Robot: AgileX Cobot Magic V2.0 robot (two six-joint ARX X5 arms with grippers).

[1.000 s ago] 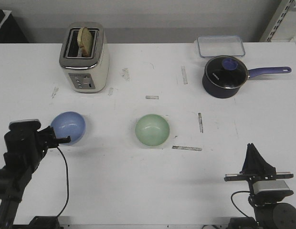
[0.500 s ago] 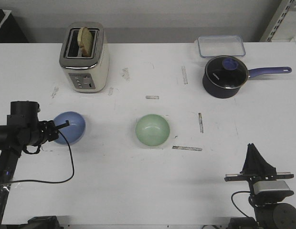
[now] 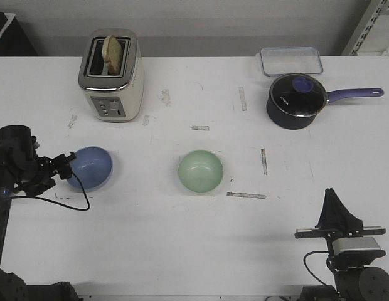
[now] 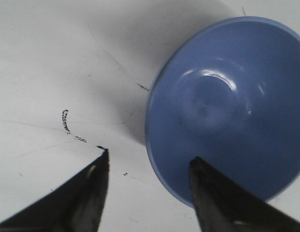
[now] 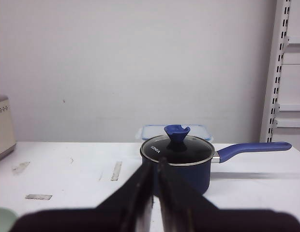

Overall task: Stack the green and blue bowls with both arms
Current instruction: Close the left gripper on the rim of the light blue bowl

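Observation:
The blue bowl (image 3: 91, 167) sits upright on the white table at the left. The green bowl (image 3: 201, 171) sits upright near the middle, apart from it. My left gripper (image 3: 67, 164) is open at the blue bowl's left rim. In the left wrist view the blue bowl (image 4: 227, 101) fills the right half of the frame, and my left gripper (image 4: 149, 157) straddles its rim, one finger over the bowl and one over the table. My right gripper (image 3: 335, 207) is shut and empty at the front right, far from both bowls. It also shows shut in the right wrist view (image 5: 156, 164).
A toaster (image 3: 111, 75) with bread stands at the back left. A dark blue saucepan (image 3: 296, 100) with a glass lid and a clear lidded container (image 3: 290, 61) stand at the back right. The saucepan (image 5: 179, 162) is ahead of my right gripper.
My left arm has turned and its gripper has come down at the blue bowl's left rim. Both bowls and the right arm have not moved.

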